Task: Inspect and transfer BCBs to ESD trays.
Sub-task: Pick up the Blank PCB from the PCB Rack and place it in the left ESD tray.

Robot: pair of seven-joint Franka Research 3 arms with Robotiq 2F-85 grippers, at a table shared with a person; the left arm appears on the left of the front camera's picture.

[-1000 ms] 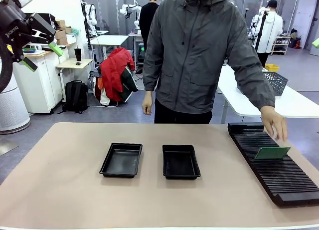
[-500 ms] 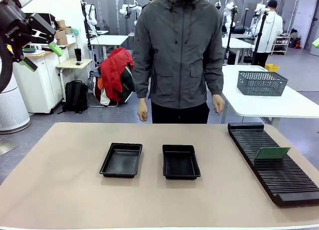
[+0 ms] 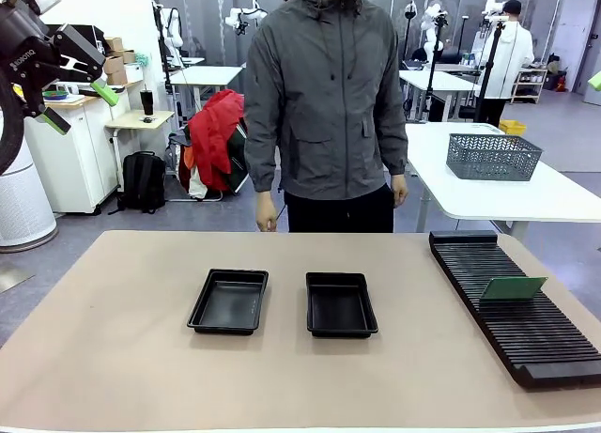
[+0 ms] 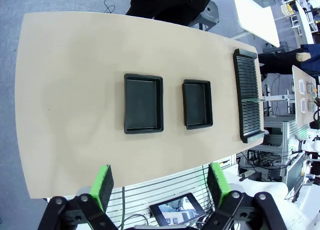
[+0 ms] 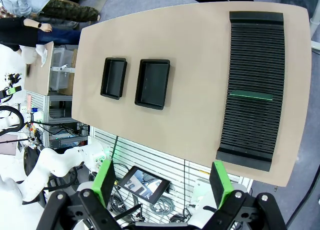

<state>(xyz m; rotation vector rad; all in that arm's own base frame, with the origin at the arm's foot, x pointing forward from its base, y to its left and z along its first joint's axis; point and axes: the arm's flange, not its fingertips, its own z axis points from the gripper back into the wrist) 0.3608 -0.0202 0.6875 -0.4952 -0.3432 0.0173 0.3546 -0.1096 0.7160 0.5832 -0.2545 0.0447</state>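
Two empty black ESD trays sit side by side mid-table, the left tray (image 3: 228, 301) and the right tray (image 3: 341, 304). One green BCB (image 3: 512, 287) stands on edge in the long black slotted rack (image 3: 526, 334) at the right. My left gripper (image 3: 80, 107) hangs open high at the upper left, far from the table. From the left wrist view, that gripper (image 4: 160, 185) looks down on both trays (image 4: 144, 110) (image 4: 197, 104) and the BCB (image 4: 252, 100). My right gripper (image 5: 162, 182) is open, high over the table, above the trays (image 5: 114, 78) (image 5: 153, 84) and the BCB (image 5: 251, 95).
A person in a grey jacket (image 3: 324, 104) stands upright at the far edge, hands at their sides. A grey mesh basket (image 3: 493, 156) rests on a white table behind. The rack (image 5: 252, 80) runs along the table's right side.
The person has drawn their hand back from the rack and straightened up, leaving the green board standing in it. Neither arm has moved.
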